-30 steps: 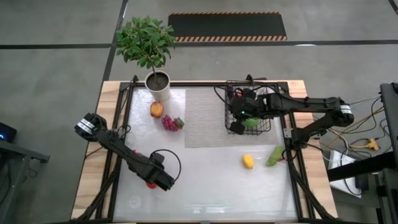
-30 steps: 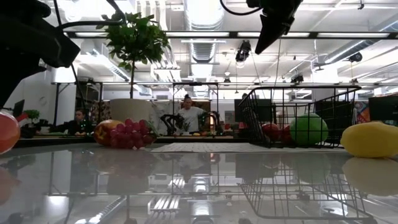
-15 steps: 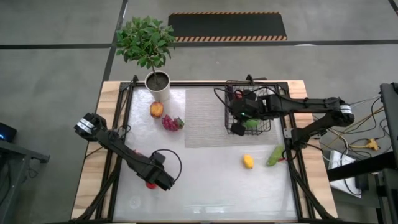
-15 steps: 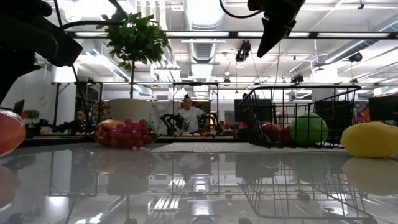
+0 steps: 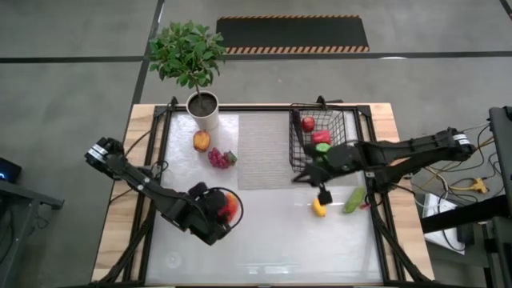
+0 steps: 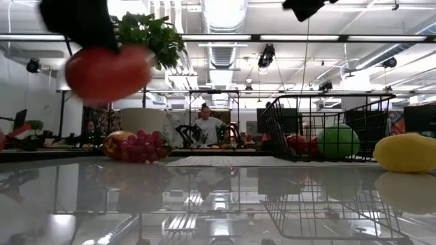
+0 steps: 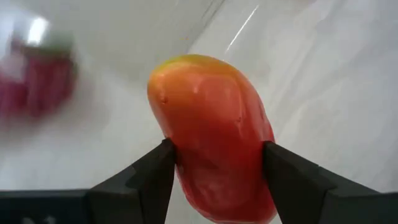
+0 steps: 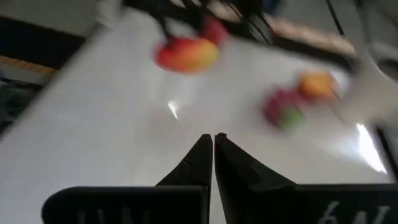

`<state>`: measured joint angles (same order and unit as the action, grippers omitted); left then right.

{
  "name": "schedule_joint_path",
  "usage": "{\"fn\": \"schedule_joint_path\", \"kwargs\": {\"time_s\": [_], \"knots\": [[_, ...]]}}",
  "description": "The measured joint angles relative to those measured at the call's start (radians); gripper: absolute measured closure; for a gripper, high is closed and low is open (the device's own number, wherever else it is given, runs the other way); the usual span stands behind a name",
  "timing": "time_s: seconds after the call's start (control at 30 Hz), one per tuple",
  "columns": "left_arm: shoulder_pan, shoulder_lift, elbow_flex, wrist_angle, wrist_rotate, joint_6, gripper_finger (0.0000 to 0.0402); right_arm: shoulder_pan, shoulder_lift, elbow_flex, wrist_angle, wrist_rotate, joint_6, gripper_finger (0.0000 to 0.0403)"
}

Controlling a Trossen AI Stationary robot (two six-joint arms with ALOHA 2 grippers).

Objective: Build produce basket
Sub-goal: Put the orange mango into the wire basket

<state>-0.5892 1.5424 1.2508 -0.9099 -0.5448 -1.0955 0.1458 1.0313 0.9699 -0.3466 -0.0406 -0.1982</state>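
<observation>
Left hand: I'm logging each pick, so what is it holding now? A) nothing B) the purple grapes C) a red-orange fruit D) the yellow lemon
C: in the left wrist view the left hand's two fingers clamp a red-orange fruit, lifted clear of the table in the low view.

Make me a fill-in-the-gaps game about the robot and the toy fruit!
1. The left gripper is shut on a red-orange ____.
2. The basket is made of black ____.
3. The right gripper, jaws shut, hangs above the yellow ____.
4. The grapes lie beside the orange fruit, near the potted ____.

Missing words: fruit; wire; lemon; plant
</observation>
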Motion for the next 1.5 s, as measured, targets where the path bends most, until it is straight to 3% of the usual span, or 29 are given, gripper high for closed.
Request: {"fn": "schedule_joint_path", "kwargs": {"time_s": [0.1,0.2,0.47,0.6,0.9,1.13,1.3,1.5], "knots": [[0.007,-0.034,-0.005,0.132,-0.088,0.214,0.0197,0.016,-0.046,-0.113,0.152,-0.075,-0.068,0.0394],[0.014,-0.051,-0.014,0.248,-0.147,0.403,0.0197,0.022,-0.069,-0.206,0.294,-0.081,-0.100,0.0394],[0.030,-0.049,-0.016,0.457,-0.168,0.758,0.0197,0.022,-0.043,-0.331,0.537,-0.117,-0.065,0.0391],[0.040,-0.047,-0.019,0.491,-0.169,0.817,0.0197,0.025,-0.014,-0.336,0.569,-0.117,-0.063,0.0359],[0.071,-0.047,-0.053,0.645,-0.168,0.946,0.0197,0.025,0.083,-0.292,0.578,-0.116,-0.089,0.0208],[0.092,-0.046,-0.097,0.792,-0.158,1.050,0.0197,0.024,0.171,-0.266,0.659,-0.117,-0.055,0.0120],[0.106,-0.038,-0.097,0.804,-0.157,1.054,0.0197,0.024,0.199,-0.255,0.747,-0.116,-0.020,0.0082],[0.124,-0.011,-0.098,0.866,-0.157,1.093,0.0197,0.024,0.226,-0.255,0.817,-0.117,0.017,0.0075]]}}
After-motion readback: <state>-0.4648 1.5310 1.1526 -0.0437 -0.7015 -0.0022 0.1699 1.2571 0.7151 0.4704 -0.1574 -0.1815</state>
